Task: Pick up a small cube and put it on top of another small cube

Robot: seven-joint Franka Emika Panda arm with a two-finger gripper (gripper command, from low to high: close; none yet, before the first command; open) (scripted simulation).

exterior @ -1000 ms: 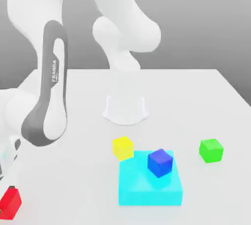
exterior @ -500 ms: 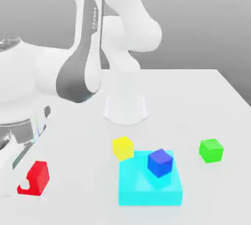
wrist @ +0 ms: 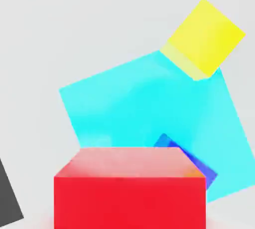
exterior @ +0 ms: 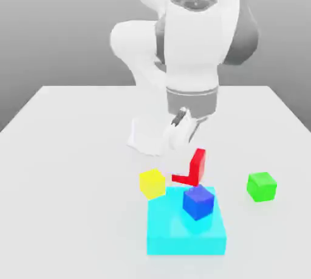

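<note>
While the arm hung over the middle of the white desk (exterior: 73, 168), the jaws (exterior: 195, 150) were clenched on the small red cube (exterior: 193, 169), which was held in the air below the wrist, clear of the desk surface. The cube had no long axis, all its sides being alike; it sat tilted in the grip in the exterior view, one edge pointing down toward the blue cube (exterior: 198, 202). In the hand view the red cube's (wrist: 129, 193) near face stood square to the camera.

Directly under the jaws lay a flat cyan block (exterior: 182, 235), broad and low, with the blue cube resting on it near its far edge. The red cube hung just above and slightly behind the blue cube, apart from it. A yellow cube (exterior: 152, 183) sat on the desk to the exterior view's left of the jaws, just beside the cyan block's far corner; in the hand view the yellow cube (wrist: 206, 36) met that corner of the cyan block (wrist: 134, 103). A green cube (exterior: 262, 186) stood well apart on the exterior view's right.

Open desk spread wide to the exterior view's left of the jaws, and a narrower band lay between the cyan block and the green cube.
</note>
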